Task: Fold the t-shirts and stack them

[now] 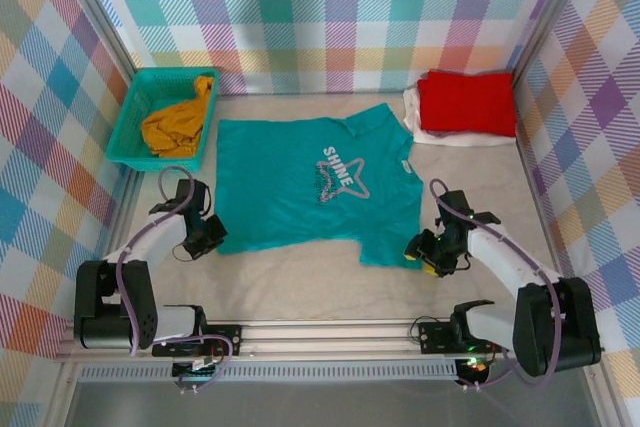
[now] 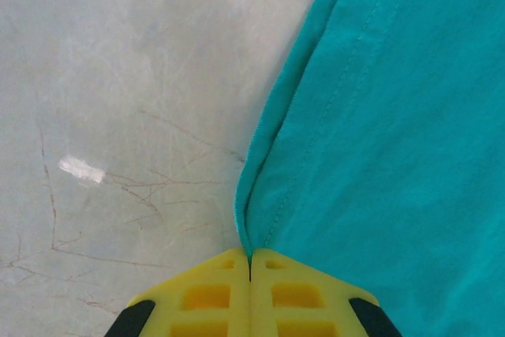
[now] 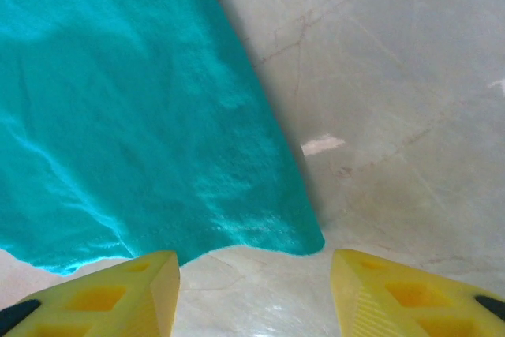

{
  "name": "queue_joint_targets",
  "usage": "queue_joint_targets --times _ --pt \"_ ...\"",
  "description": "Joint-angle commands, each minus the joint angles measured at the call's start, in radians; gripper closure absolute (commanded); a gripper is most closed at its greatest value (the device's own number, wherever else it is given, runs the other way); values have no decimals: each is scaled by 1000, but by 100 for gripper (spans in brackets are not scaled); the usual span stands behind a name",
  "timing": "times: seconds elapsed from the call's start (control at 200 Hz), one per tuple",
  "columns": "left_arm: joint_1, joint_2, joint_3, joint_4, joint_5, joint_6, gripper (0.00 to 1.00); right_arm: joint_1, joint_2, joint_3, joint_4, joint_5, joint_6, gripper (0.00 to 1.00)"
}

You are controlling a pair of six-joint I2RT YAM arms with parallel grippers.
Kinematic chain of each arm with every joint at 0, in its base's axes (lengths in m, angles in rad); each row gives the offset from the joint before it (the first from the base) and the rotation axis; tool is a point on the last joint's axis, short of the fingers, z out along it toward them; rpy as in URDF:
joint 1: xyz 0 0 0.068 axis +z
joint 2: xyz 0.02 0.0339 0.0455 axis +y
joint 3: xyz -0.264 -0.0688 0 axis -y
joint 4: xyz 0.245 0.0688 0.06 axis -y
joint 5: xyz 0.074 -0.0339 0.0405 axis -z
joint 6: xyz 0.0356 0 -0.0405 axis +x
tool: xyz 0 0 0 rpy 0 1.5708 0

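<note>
bright, even, diffuse light from overhead in all views. top view sharp, colours saturated, only faint soft shadows along the teal t-shirt [image 1: 300, 177] edges; straight lines bow slightly near the frame edges. left wrist view crisp, stitching readable, thin dark shadow in the cloth fold, small white bright patch on the surface [image 2: 118, 61]. right wrist view softer, cloth weave smeared, sheen streaks and a bright spot on the surface, right gripper [image 3: 254, 264] tips slightly out of focus.
</note>
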Motion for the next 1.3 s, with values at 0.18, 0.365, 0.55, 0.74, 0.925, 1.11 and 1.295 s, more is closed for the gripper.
queue_joint_targets --times 0.18,0.365,0.55,0.74,0.925,1.11,1.295 --pt "-3 -15 -21 5 19 -8 100 -3 68 -53 142 -8 35 52" --pt "-2 -20 -27 14 29 -20 100 0 58 -58 157 0 39 74" --pt "-1 -39 -27 14 35 -35 100 1 29 -50 129 7 40 97" --pt "8 -60 -25 -5 75 -52 100 2 -68 -20 31 19 45 100" --pt "41 -106 -44 -28 135 -98 100 1 -192 2 -95 38 80 100" --pt "76 -189 -62 -58 149 -107 100 -7 -302 54 -232 84 83 100" --pt "118 -232 -55 -73 165 -105 100 -15 -358 121 -284 97 81 100"
